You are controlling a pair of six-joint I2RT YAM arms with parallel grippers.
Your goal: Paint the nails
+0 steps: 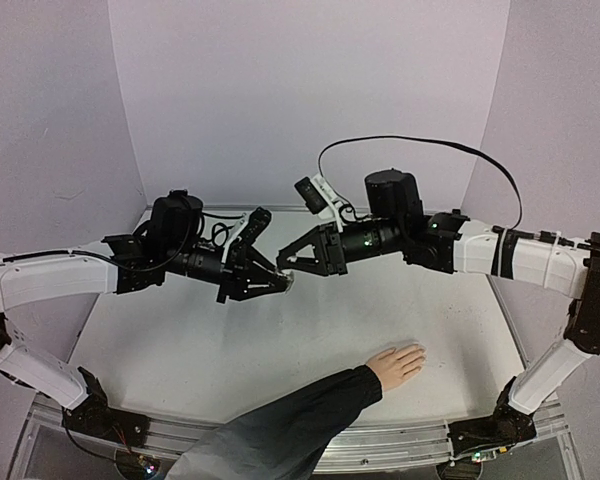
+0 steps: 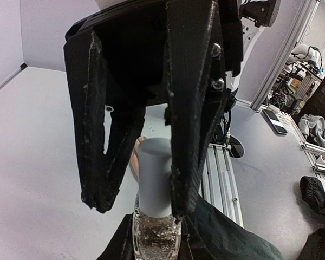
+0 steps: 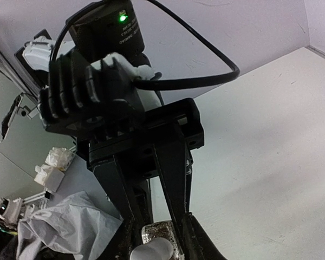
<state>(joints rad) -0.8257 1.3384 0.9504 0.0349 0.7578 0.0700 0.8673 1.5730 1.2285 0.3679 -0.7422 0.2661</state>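
Evidently: left gripper [image 1: 282, 284] clenched on glass bottle; right gripper [image 1: 286, 264] flanked grey cap, grip untellable. Opposed thus, probably, for unscrewing. Nails [image 1: 418, 352] lay at five o'clock, unreached.

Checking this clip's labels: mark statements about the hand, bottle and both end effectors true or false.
1. A pale skin-coloured hand in a long black sleeve lies on the white table. True.
2. The left end effector grips a small clear glass bottle with glittery contents. True.
3. The bottle stands on the table. False: it is held in the air above it.
4. The bottle's pale cap is off. False: it sits on the bottle.
5. The right end effector touches the hand. False: it is up at the cap, apart from the hand.
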